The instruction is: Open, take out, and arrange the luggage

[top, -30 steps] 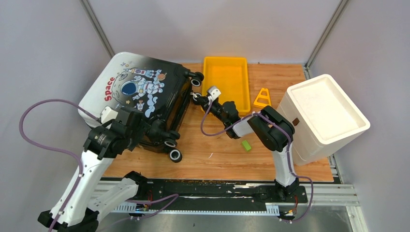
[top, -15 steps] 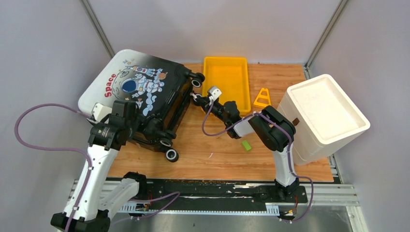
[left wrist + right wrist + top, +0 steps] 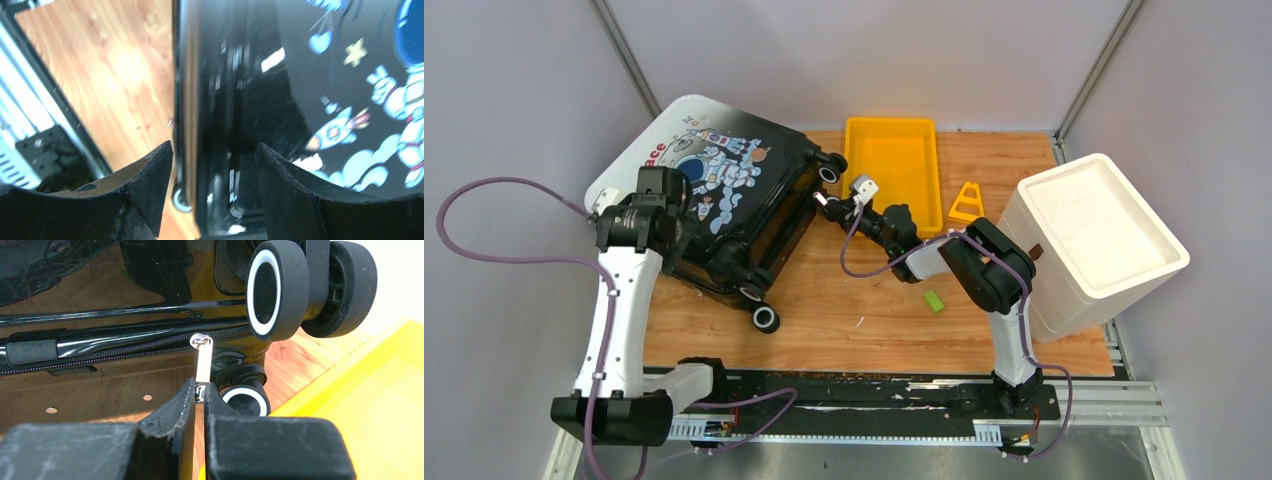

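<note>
Top external view, entry for this moment.

- Luggage [image 3: 724, 185]: at the far left corner of the table [image 3: 864, 320], tilted, astronaut face up. Its white end hangs over the table's left edge toward the wall. The black wheeled end points toward the table's middle. The two shell halves lie together.
- Wheels: one wheel [image 3: 765, 318] is the part nearest the near edge. Another sits just beside the yellow tray [image 3: 892, 122] at the far edge.
- Other items: a white foam box [image 3: 1094, 230] at the right edge, an orange triangular piece [image 3: 966, 203] between tray and box, and a small green block [image 3: 934, 300] on the bare wood near my right arm.

Left wrist view (blurred).

- My left fingers [image 3: 150, 180] stand wide apart over the luggage's near left side, with its glossy black edge filling the gap between them.
- Neither inner face is pressed against the shell, so I record no grip on the luggage yet.
- The printed rocket and clouds show past the right-hand finger. Table wood and the rail show past the left-hand one.

Right wrist view (sharp).

- My right fingers [image 3: 175, 407] are closed tight on the tip of the flat metal zipper pull [image 3: 203, 365].
- The pull stands straight between my fingertips and its slider on the zipper track [image 3: 125, 352], which runs on to both sides of the slider.
- I cannot tell how far the zipper is undone.
- This sits at the wheeled corner of the luggage, with the tray's yellow edge just beside.
</note>
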Robot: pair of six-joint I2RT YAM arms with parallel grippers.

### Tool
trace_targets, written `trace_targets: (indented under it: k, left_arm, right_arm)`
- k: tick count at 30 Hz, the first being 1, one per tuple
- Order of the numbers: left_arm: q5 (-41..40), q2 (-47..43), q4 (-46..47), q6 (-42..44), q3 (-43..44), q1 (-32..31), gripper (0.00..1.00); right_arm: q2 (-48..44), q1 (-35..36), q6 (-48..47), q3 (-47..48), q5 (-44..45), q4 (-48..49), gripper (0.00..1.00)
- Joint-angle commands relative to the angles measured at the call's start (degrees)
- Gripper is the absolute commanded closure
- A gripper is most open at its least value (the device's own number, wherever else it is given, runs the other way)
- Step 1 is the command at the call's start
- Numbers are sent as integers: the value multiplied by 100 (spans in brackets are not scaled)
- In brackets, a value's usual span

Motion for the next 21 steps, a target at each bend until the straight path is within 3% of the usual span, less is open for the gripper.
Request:
trace_targets:
  k: [1,8,16,21]
  left_arm:
    - [874,-421,-1515,-525,257,-55,31]
    - [1503,-1024,-1397,-949,245,-908,30]
    - [1635,-570,-701,-1662,-133,-2221,24]
    - [1587,-295,-486,-1961,-239,-2680,23]
  right_arm:
    - [-73,46,161,190,-98,192,100]
    - [-20,98,167,251,-107,210,100]
    - [-76,111,132,193,-124,218,100]
    - [-91,118,44,133,-97,239,100]
